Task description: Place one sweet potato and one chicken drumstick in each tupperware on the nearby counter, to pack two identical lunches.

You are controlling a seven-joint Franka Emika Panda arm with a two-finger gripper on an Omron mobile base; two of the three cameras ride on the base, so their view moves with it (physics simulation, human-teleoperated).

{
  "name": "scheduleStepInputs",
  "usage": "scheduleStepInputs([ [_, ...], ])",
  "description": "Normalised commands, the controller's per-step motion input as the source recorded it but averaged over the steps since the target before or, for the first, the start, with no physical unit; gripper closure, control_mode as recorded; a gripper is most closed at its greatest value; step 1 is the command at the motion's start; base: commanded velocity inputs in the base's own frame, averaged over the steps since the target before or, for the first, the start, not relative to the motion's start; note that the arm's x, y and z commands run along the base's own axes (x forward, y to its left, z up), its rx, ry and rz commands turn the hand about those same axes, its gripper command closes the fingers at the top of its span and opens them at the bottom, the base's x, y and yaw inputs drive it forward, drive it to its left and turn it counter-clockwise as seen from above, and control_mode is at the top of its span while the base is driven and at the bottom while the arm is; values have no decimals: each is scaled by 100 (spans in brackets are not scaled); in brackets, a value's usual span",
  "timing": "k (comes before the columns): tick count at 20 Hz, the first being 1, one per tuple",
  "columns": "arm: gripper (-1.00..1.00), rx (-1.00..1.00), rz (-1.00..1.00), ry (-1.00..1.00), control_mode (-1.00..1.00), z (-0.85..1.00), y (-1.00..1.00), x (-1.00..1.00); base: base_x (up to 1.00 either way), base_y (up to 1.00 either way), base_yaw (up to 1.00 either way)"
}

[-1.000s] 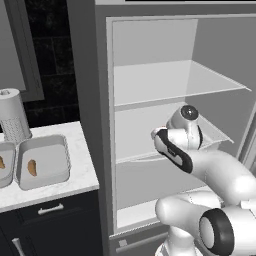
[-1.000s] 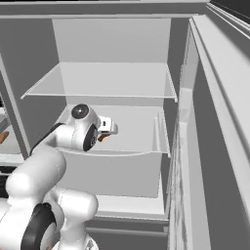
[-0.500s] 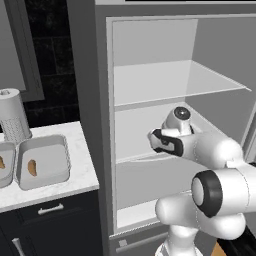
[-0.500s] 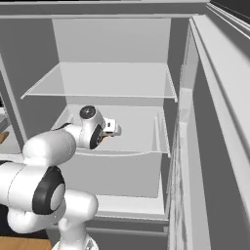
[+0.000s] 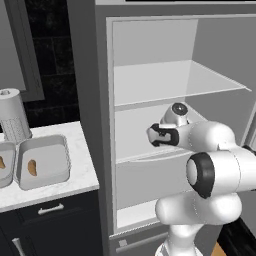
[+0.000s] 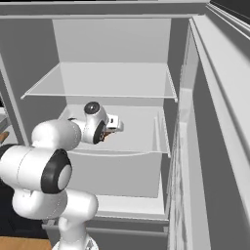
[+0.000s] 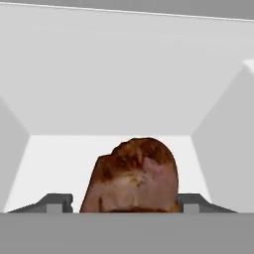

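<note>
Inside fridge [image 6: 117,88], gripper [image 7: 130,206] holding chicken drumstick [image 7: 133,176], moved deeper in.

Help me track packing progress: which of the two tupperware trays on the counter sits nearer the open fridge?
The fully visible tupperware, holding one small orange-brown piece. The other tray sits to its left, cut off by the picture's edge.

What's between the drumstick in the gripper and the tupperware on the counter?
The fridge's left wall. The gripper is shut on the chicken drumstick, inside the open fridge. The tupperware sits left on the counter; the fridge's left wall lies between them, so the arm must probably back out first.
</note>
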Motion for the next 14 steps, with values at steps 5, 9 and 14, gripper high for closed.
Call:
scheduleStepInputs([
  [5, 100, 0, 0, 8, -100, -57, -5, -47, 0, 0, 0],
  [9, 100, 0, 0, 5, -100, -59, -1, -84, 0, 0, 0],
  [14, 100, 1, -5, -13, -100, 28, -9, -100, 0, 0, 0],
])
